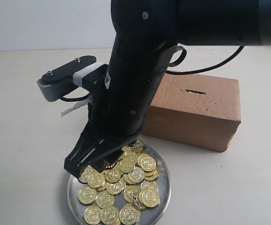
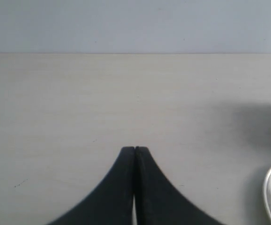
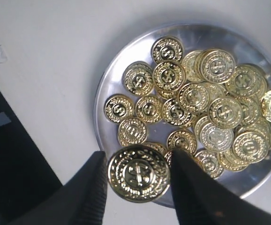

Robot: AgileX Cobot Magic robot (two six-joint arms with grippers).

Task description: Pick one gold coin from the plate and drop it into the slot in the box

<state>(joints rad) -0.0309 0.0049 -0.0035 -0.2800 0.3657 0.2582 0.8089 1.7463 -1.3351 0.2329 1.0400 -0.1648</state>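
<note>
The right gripper (image 3: pixel 139 158) is partly closed, with its two black fingers (image 3: pixel 91 187) clamped on opposite edges of one gold coin (image 3: pixel 139 172). The coin face is turned toward the wrist camera and appears larger than the loose coins (image 3: pixel 206 101) behind it, so it sits nearer the camera than the heap. In the exterior view this gripper points down at the lower centre of the frame, over the upper left part of the plate (image 1: pixel 165 180); the heap of coins covers most of the dish. The box (image 1: pixel 206 119) stands right of centre, above and to the right of the plate in the frame, near it but not touching. The slot (image 1: pixel 195 91) lies in the top face of the box, well apart from the right gripper and to its upper right in the frame. The left gripper (image 2: pixel 134 151) is fully closed, tips touching and holding nothing, over bare table (image 2: pixel 126 93); the plate rim shows at the edge of its wrist view
</note>
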